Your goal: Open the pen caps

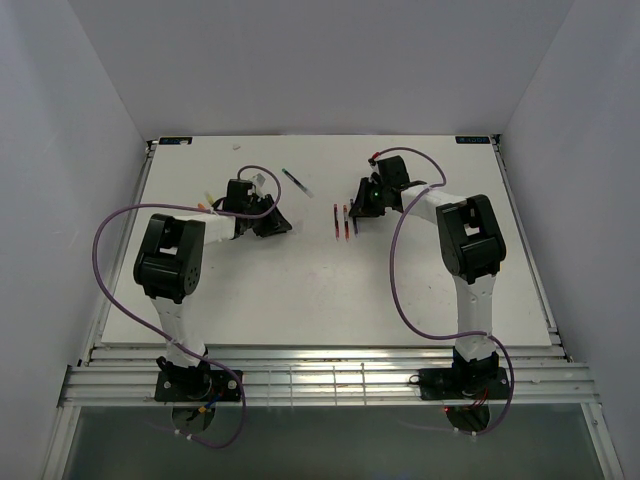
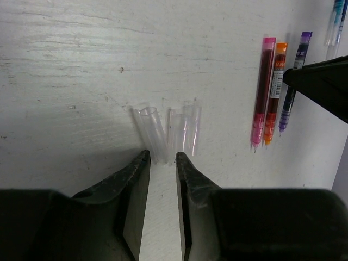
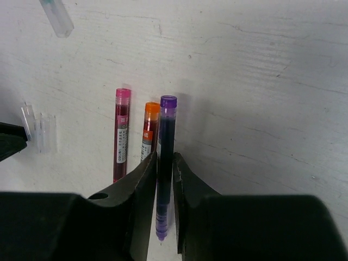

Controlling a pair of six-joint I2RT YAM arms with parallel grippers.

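Squeezing the purple pen with the right gripper, bottom middle of the frame. Holding the left gripper slightly open, empty, just below 3 clear caps.

The purple pen is partly hidden between the fingers of the right claw. A clear pen is cut off by the top edge. From above, the clear caps are too small to be made out.
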